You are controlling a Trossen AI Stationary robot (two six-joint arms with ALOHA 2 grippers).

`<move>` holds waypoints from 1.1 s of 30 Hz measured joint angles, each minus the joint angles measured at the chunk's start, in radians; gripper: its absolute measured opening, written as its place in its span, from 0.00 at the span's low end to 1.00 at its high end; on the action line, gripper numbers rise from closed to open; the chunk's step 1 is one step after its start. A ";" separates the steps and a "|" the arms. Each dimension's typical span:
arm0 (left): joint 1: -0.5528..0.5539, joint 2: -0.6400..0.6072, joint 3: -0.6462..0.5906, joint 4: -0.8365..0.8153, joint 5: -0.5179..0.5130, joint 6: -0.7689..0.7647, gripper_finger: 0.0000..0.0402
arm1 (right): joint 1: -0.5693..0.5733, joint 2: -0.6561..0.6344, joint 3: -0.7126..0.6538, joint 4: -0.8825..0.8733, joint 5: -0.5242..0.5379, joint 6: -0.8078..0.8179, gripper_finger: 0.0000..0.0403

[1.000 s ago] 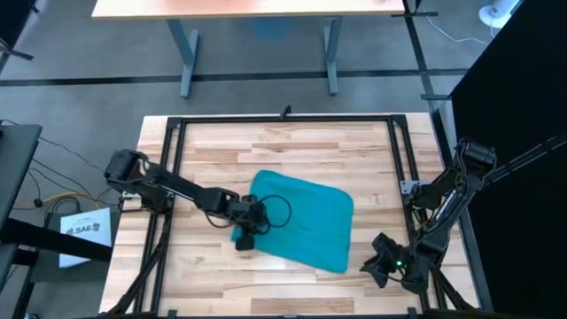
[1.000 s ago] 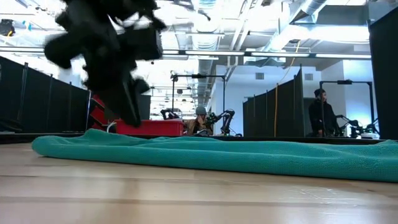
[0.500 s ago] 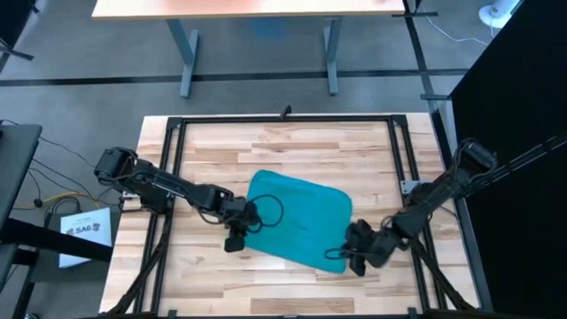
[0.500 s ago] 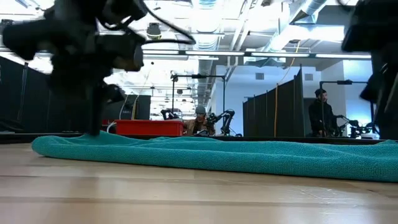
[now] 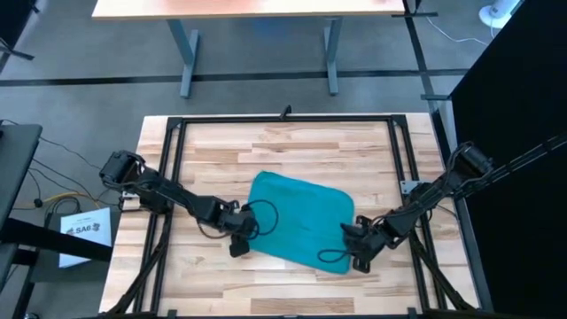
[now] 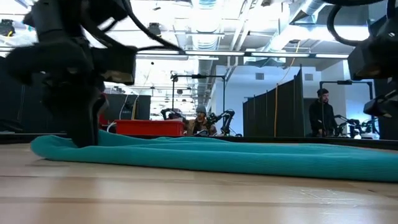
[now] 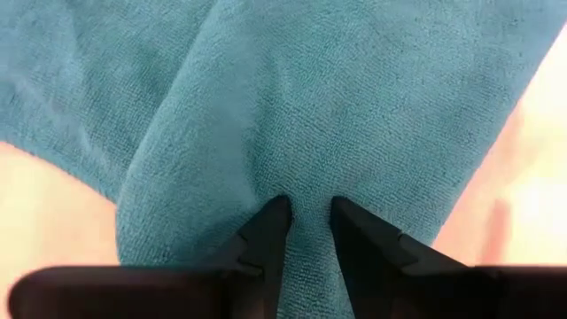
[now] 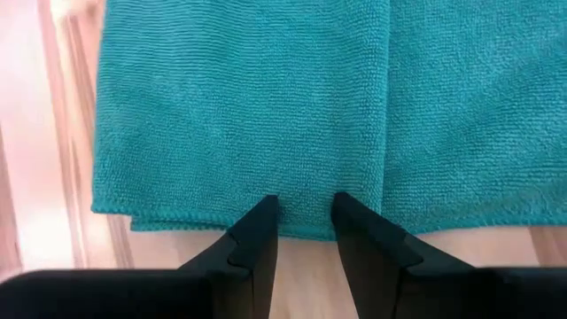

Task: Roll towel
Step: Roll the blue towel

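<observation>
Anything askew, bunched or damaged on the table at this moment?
The teal soft cloth towel lies skewed to the wooden table's plank lines. A raised fold sits beside the left gripper's fingers. No damage shows. The right gripper is at the towel's opposite edge.

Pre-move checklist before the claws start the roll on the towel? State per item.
1. Left claw on the towel: ok, fingertips sit beside a raised fold at its left edge.
2. Right claw on the towel: ok, its tips straddle the hem with the fingers apart and nothing gripped.
3. Both claws at opposite ends: ok, left claw and right claw flank the near edge.
4. Towel flat: not ok, doubled over, with a fold line in the right wrist view and a bunched ridge at the left.
5. Towel fully on the table: ok.
6. Grey tag location: cannot tell.
</observation>
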 joint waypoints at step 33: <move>-0.259 0.025 0.358 -0.282 0.047 0.211 0.20 | 0.052 -0.104 0.204 0.011 -0.049 -0.069 0.25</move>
